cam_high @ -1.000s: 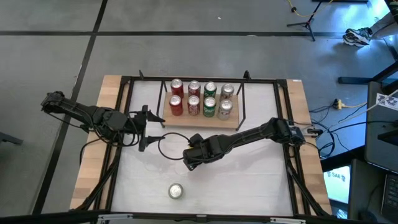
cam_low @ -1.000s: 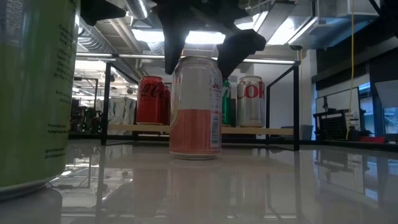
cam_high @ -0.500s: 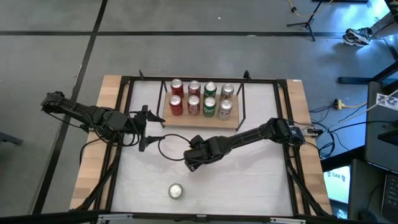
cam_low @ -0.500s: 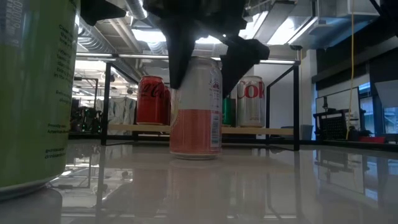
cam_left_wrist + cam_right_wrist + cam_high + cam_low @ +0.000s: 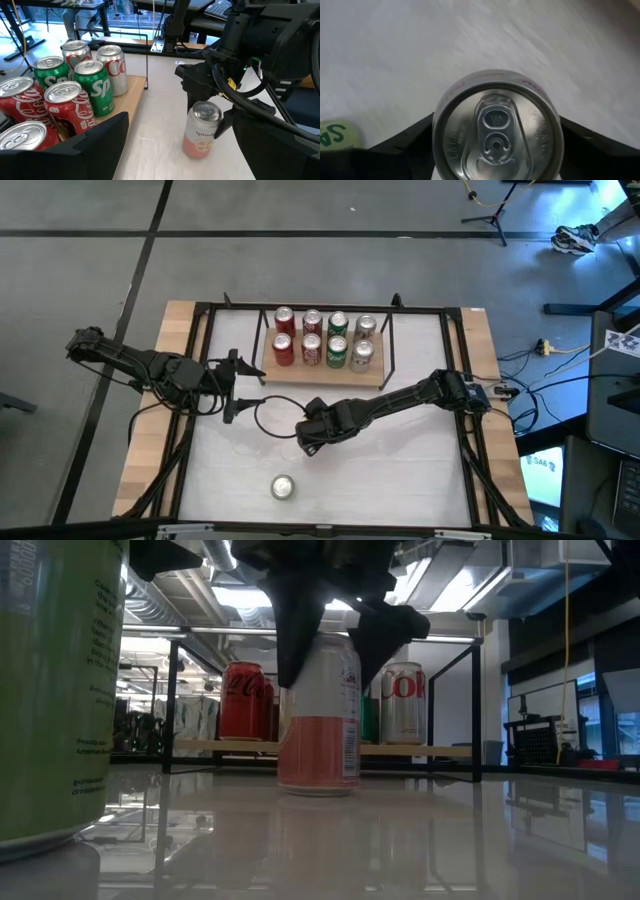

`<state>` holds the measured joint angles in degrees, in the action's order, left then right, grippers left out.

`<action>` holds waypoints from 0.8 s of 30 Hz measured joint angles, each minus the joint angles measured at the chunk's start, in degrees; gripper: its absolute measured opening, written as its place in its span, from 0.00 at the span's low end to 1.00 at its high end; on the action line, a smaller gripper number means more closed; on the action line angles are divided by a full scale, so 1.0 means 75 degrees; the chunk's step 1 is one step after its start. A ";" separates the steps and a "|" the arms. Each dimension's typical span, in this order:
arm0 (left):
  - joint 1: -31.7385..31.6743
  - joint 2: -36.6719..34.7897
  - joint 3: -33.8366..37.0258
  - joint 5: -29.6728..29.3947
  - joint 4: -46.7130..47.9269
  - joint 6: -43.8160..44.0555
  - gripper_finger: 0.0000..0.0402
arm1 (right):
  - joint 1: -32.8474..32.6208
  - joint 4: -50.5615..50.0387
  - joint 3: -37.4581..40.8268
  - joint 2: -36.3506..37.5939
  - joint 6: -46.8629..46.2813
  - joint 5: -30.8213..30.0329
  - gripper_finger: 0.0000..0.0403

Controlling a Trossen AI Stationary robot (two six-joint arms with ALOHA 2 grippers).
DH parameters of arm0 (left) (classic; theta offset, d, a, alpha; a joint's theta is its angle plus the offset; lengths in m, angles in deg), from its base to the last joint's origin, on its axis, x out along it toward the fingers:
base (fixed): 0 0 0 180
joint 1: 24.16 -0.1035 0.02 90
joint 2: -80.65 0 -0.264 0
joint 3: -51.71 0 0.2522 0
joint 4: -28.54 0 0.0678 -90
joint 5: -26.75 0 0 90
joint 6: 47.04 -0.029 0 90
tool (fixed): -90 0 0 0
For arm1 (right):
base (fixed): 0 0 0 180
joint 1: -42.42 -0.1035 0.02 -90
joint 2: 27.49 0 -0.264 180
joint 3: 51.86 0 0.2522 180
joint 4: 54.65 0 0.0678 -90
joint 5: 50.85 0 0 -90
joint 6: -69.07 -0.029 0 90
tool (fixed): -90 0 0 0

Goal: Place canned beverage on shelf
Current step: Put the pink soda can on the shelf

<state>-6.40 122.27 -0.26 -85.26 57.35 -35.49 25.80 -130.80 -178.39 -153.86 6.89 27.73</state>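
A pink-and-white can stands upright on its base on the white table, near the middle, in front of the shelf. My right gripper reaches down over the can and is closing on it; in the high view the gripper hides the can. The can also shows in the left wrist view and the right wrist view. Several red, green and silver cans stand on the shelf's wood board. My left gripper waits open beside the shelf's left end, holding nothing. My right gripper has the can's upper side wall, just under the top rim, between its two fingers. The fingers come from above, pointing steeply down, one on each side of the rim. The can stands upright with its base on the table.
A green can stands near the table's front edge, large at the left of the low view. A thin black cable loop lies left of my right gripper. Black frame bars run along the table's sides.
My right gripper has come down a little over the pink-and-white can, and its fingers are closing from either side onto the can's upper wall. The can still stands on the table.
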 joint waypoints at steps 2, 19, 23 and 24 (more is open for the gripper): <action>0.0000 0.0000 0.0000 0.0001 0.0000 0.0000 0.87 | 0.0000 0.0006 0.0000 0.0001 0.0134 0.0001 0.73; 0.0000 -0.0002 0.0000 0.0001 0.0000 0.0000 0.87 | 0.0020 0.0187 0.0000 0.0020 0.1442 0.0313 0.72; 0.0000 0.0000 0.0000 0.0004 0.0000 0.0000 0.87 | 0.0035 0.0212 0.0000 0.0025 0.1849 0.0514 0.73; 0.0003 0.0000 0.0000 0.0018 0.0000 -0.0003 0.87 | 0.0038 0.0228 0.0000 0.0026 0.1956 0.0589 0.73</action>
<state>-6.38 122.27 -0.26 -85.13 57.35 -35.51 26.09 -129.09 -178.39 -153.66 21.56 32.15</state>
